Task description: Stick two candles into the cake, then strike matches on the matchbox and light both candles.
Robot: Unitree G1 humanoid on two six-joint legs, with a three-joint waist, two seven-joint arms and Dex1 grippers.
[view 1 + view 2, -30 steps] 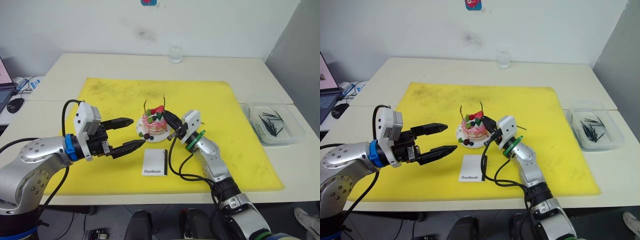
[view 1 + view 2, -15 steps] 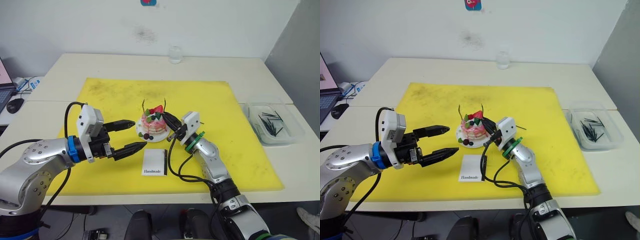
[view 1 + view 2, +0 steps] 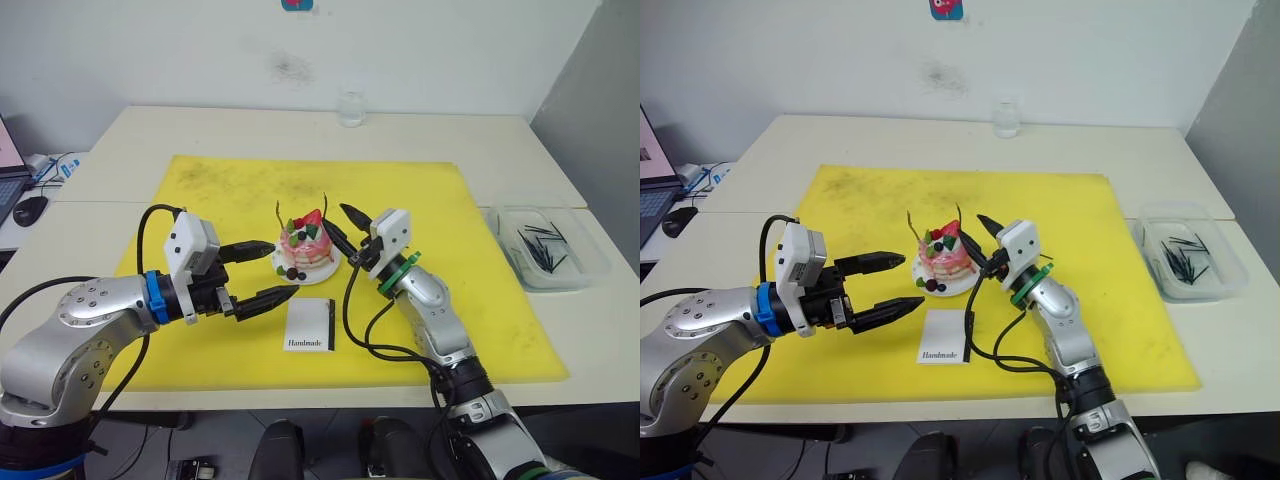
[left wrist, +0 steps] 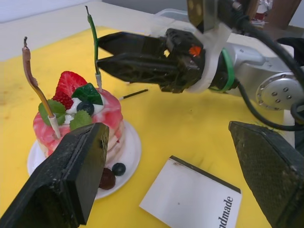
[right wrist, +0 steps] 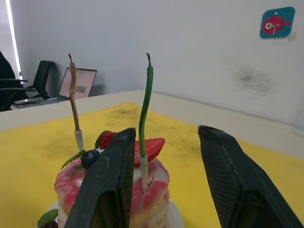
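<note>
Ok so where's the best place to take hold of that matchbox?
Probably across the matchbox by its two long edges, coming straight down from above. It lies flat on the yellow mat, so only its sides offer a grip. The open left tool is nearest.

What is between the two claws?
The cake on its white plate, both candles standing in it, sits between the left claw and right claw, in the eye views.

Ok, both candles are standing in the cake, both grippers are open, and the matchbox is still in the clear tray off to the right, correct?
Not quite. The matchbox lies on the yellow mat just in front of the cake, as the left eye view shows. The rest holds: both candles stand in the cake, and the left gripper and right gripper are open.
</note>
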